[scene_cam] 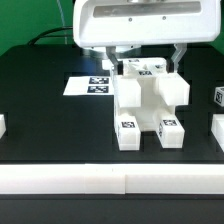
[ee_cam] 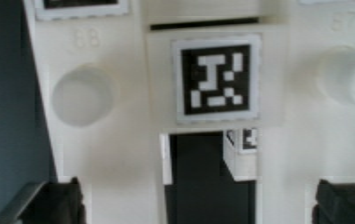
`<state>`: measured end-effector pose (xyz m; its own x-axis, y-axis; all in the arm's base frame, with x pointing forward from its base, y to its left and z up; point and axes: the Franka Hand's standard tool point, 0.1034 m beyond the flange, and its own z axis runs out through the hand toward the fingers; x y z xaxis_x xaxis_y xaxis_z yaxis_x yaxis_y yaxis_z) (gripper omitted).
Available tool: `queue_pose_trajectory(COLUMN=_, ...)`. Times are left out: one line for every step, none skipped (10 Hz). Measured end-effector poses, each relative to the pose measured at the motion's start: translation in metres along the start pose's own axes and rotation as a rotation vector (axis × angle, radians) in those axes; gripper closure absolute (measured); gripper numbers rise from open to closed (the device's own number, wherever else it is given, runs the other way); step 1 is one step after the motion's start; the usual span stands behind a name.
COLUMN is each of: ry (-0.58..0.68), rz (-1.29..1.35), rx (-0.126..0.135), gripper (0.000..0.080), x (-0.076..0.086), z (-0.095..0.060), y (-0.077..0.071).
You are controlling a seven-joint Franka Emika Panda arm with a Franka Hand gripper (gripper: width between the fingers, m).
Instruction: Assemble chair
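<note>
The chair (scene_cam: 150,100) is a chunky white block of joined parts with tags, standing mid-table. Two thick square legs (scene_cam: 128,132) point toward the front edge, each with a tag on its end. My gripper (scene_cam: 148,62) hangs right over the chair's back top, its jaws spread wide on either side of the top part. In the wrist view the gripper (ee_cam: 200,203) looks down on a white chair part with a tag (ee_cam: 215,80). The dark fingertips (ee_cam: 49,205) show at both lower corners, beside the white part. The gripper is open.
The marker board (scene_cam: 88,85) lies flat behind the chair on the exterior view's left. Loose white parts sit at the exterior view's right edge (scene_cam: 218,97) and left edge (scene_cam: 2,125). A white ledge (scene_cam: 110,180) runs along the table's front.
</note>
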<state>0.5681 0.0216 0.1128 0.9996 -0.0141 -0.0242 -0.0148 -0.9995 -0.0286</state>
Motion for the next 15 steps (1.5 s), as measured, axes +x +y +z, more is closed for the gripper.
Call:
queue_pose_trajectory(ry=-0.003, rz=0.012, rx=0.008, gripper=0.0151, x=-0.002, z=-0.009, y=-0.007)
queue_pose_trajectory(ry=0.003, rz=0.025, rx=0.015, gripper=0.0151, x=-0.006, z=-0.017, y=-0.015)
queue_pose_trajectory(ry=0.006, rz=0.033, rx=0.023, gripper=0.0151, x=-0.014, z=-0.023, y=-0.025)
queue_pose_trajectory(ry=0.005, rz=0.026, rx=0.030, gripper=0.0151, x=-0.023, z=-0.025, y=-0.032)
queue_pose_trajectory(ry=0.005, rz=0.018, rx=0.033, gripper=0.0151, x=-0.034, z=-0.022, y=-0.040)
queue_pose_trajectory(ry=0.022, rz=0.030, rx=0.034, gripper=0.0151, x=-0.042, z=-0.017, y=-0.054)
queue_pose_trajectory(ry=0.024, rz=0.094, rx=0.027, gripper=0.0151, x=-0.052, z=-0.010, y=-0.072)
queue_pose_trajectory(ry=0.021, rz=0.048, rx=0.026, gripper=0.0151, x=-0.053, z=-0.010, y=-0.074)
queue_pose_trajectory(ry=0.022, rz=0.056, rx=0.026, gripper=0.0151, x=-0.052, z=-0.010, y=-0.070)
queue_pose_trajectory(ry=0.021, rz=0.055, rx=0.025, gripper=0.0151, x=-0.052, z=-0.009, y=-0.070)
queue_pose_trajectory(ry=0.028, rz=0.054, rx=0.027, gripper=0.0151, x=-0.053, z=-0.009, y=-0.072)
queue_pose_trajectory(ry=0.053, rz=0.056, rx=0.037, gripper=0.0151, x=-0.061, z=-0.008, y=-0.079)
queue_pose_trajectory(ry=0.055, rz=0.077, rx=0.038, gripper=0.0151, x=-0.071, z=-0.006, y=-0.096)
queue_pose_trajectory(ry=0.060, rz=0.039, rx=0.042, gripper=0.0151, x=-0.077, z=-0.003, y=-0.118)
queue_pose_trajectory(ry=0.057, rz=0.018, rx=0.041, gripper=0.0151, x=-0.081, z=0.001, y=-0.130)
